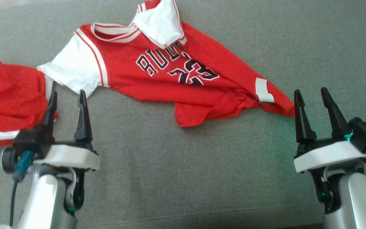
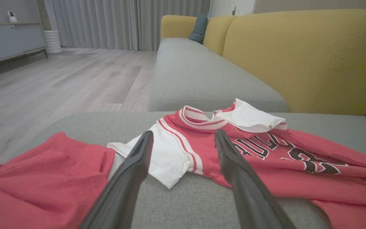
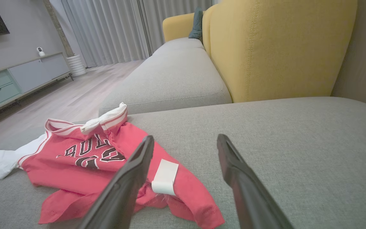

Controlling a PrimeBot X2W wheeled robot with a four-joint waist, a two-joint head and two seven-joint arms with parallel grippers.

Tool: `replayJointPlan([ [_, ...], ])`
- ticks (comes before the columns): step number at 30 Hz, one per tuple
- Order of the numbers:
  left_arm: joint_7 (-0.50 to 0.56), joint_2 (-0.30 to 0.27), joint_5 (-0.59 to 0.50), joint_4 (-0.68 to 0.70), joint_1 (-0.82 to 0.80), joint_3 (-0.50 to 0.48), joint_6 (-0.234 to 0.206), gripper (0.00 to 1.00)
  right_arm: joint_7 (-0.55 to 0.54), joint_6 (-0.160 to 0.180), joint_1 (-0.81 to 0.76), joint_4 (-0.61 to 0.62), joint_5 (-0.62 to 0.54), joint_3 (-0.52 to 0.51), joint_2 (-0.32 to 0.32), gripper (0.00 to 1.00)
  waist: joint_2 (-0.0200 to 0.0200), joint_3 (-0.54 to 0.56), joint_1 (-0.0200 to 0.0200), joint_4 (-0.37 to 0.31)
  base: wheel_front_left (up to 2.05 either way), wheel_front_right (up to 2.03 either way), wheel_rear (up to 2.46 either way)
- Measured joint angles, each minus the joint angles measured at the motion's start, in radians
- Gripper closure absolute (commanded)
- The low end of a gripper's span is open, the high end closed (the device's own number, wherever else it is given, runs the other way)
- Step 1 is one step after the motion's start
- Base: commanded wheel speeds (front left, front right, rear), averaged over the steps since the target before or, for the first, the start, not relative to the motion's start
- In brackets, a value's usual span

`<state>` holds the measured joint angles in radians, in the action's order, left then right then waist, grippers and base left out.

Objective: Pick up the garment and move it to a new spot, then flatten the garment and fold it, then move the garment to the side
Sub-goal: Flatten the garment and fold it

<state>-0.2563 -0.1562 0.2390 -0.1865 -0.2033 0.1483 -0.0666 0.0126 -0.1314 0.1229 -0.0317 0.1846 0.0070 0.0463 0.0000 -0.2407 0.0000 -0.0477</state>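
While the red jersey (image 1: pixel 170 73) is lying crumpled on the grey cushion (image 1: pixel 183 165), I am watching my left gripper (image 1: pixel 67 93) hanging wide open near its white sleeve (image 1: pixel 75 68) and my right gripper (image 1: pixel 310 91) gaping empty beside its hem.

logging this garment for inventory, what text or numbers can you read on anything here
"BUL": dark chest lettering on the red jersey; later letters partly covered by the folded white sleeve.
"23": below it, creased.
White label near the hem: nothing readable.
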Motion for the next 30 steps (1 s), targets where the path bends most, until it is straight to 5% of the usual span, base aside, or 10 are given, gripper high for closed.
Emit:
replayJointPlan([
  [30, 0.001, 0.002, -0.008, 0.047, 0.084, 0.039, -0.009, 0.00, -0.031, 0.000, -0.036, 0.014, 0.000, 0.016, 0.000, 0.00, 0.0000, 0.035, 0.0000, 0.039, 0.00, 0.00, 0.00],
])
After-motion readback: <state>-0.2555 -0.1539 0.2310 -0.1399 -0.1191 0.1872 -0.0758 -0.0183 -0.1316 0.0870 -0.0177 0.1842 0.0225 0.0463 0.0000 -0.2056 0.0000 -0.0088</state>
